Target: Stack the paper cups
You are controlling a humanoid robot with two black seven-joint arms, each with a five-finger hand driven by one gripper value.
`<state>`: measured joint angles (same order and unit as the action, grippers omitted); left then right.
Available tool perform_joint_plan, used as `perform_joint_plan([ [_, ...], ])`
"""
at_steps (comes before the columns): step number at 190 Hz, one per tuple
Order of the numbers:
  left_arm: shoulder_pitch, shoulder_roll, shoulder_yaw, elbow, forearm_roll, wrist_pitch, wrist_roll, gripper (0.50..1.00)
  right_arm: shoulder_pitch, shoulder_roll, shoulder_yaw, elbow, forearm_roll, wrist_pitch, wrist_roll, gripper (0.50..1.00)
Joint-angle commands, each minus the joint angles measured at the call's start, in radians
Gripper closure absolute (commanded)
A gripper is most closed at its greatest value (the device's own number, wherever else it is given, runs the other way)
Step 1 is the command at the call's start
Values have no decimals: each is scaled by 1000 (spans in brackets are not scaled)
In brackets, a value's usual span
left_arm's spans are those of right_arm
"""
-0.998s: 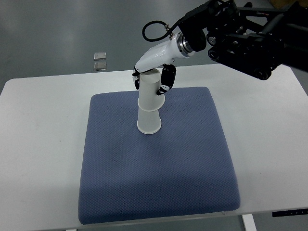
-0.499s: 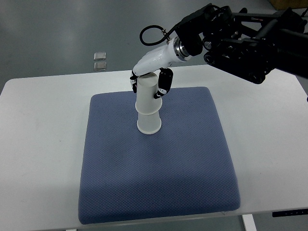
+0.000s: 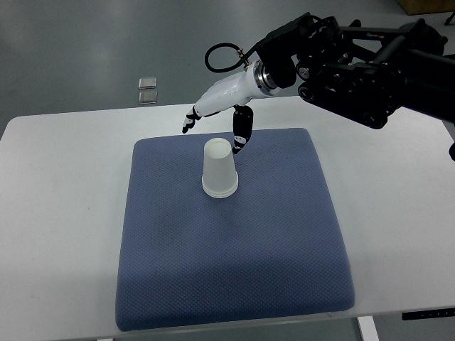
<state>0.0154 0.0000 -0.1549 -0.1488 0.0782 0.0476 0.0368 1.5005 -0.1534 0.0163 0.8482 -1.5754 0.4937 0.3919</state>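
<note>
Cups [image 3: 219, 168] stood as one white inverted stack on the blue mat [image 3: 234, 234], in the far middle part of the pad, wide rim down and flat base up. How many cups were nested there could not be told from the top view; only a single outline showed, with a slight lip at the bottom.

Just beyond the stack on its far side hung the right hand [image 3: 217, 114], white-shelled with black fingertips, its arm [image 3: 355, 60] reaching in from the right edge as a bulky black assembly with a looped black cable near the wrist. The fingers [image 3: 240, 131] were spread apart and gripped nothing: one black-tipped digit pointed down close beside the stack's top right edge, while others stretched out to the left over the far edge of the mat. Whether that lower digit touched the paper could not be told; it appeared just clear of it.

The mat lay square on a white table [image 3: 57, 213], covering most of its middle. Beyond the table's far edge, on the grey floor [image 3: 85, 42] to the left, lay two small pale square objects [image 3: 148, 89], one just behind the other.
</note>
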Motion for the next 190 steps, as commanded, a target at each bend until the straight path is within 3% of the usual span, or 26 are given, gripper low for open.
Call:
perform_joint_plan([
  [1, 0, 0, 0, 0, 0, 0, 0, 500, -2, -5, 1, 0, 0, 0, -1, 603],
  [61, 0, 0, 0, 0, 0, 0, 0, 500, -72, -25, 111, -37, 124, -6, -1, 599],
  [113, 0, 0, 0, 0, 0, 0, 0, 500, -200, -17, 238, -198, 385, -15, -1, 601],
  [151, 0, 0, 0, 0, 0, 0, 0, 500, -310, 26, 286, -330, 632, -76, -1, 601],
  [190, 0, 0, -2, 0, 0, 0, 0, 500, -355, 26, 286, -373, 950, -155, -1, 601],
])
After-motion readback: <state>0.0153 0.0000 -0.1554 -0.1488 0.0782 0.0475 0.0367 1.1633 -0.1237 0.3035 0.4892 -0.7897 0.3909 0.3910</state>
